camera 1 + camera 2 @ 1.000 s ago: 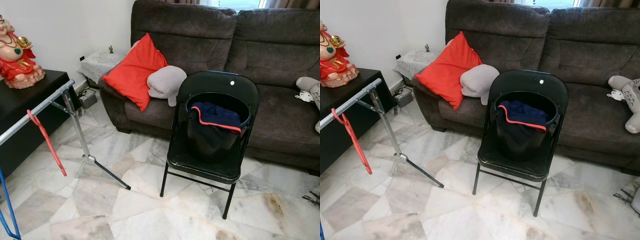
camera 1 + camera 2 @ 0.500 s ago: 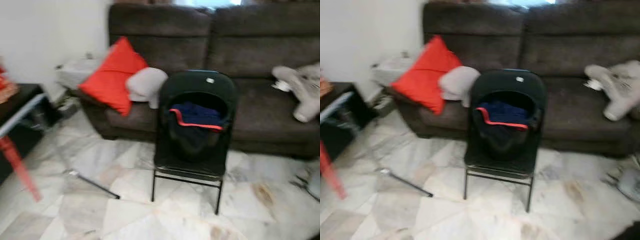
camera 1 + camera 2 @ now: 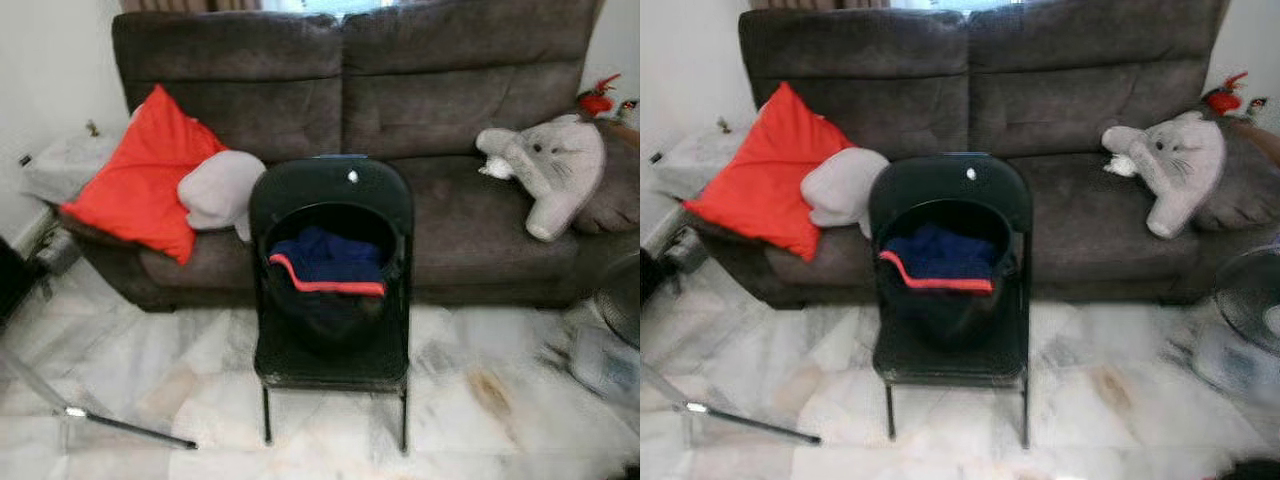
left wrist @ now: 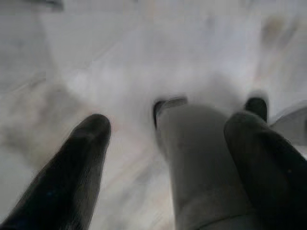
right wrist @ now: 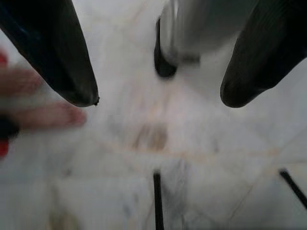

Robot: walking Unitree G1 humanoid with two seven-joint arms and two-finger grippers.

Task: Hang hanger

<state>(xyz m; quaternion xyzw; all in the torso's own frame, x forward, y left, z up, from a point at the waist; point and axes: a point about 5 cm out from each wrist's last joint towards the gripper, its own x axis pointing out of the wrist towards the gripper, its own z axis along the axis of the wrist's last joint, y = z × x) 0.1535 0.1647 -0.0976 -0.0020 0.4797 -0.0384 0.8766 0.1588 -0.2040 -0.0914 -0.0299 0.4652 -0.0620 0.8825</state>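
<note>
A black folding chair (image 3: 332,188) stands on the marble floor before the sofa. On its seat sits a black bucket (image 3: 330,312) holding a navy garment with red trim (image 3: 326,262). At the lower left lies one metal foot of the clothes rack (image 3: 130,428). My left gripper (image 4: 168,124) hangs open over the floor beside my own grey leg (image 4: 201,163), nothing between its fingers. My right gripper (image 5: 159,98) is likewise open and empty above the tiles.
A dark brown sofa (image 3: 450,90) carries a red cushion (image 3: 140,175), a grey cushion (image 3: 215,188) and a grey plush animal (image 3: 545,165). A fan (image 3: 1250,320) stands at the right. A person's bare foot (image 5: 45,116) rests on the floor near my right gripper.
The camera has swung to the right: the rack bar, red hanger and black side table have left the picture, and the plush animal and fan have come in. The chair has not moved.
</note>
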